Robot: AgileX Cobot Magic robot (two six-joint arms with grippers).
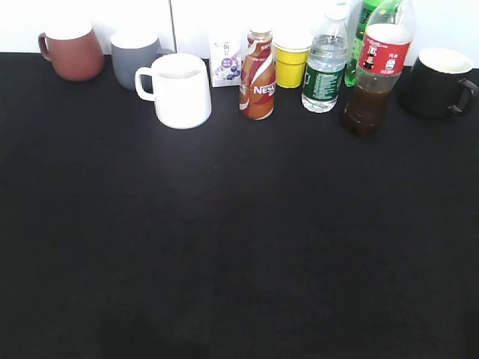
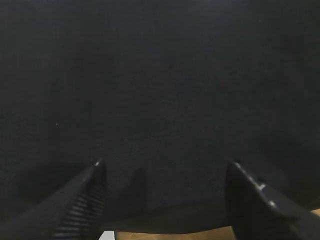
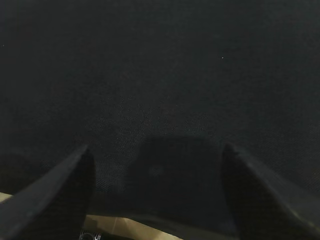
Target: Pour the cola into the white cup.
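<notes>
The cola (image 1: 376,75), a tall clear bottle with a red label and dark brown liquid, stands upright at the back right of the black table. The white cup (image 1: 182,90), a large mug with its handle to the left, stands at the back, left of centre. Neither gripper shows in the exterior view. My left gripper (image 2: 165,167) is open and empty over bare black cloth near the table's front edge. My right gripper (image 3: 156,150) is open and empty, also over bare cloth near the edge.
Along the back stand a reddish-brown mug (image 1: 71,51), a grey mug (image 1: 136,57), a small carton (image 1: 227,63), a Nescafe bottle (image 1: 257,75), a yellow cup (image 1: 291,63), a water bottle (image 1: 325,66), a green bottle (image 1: 363,37) and a black mug (image 1: 439,82).
</notes>
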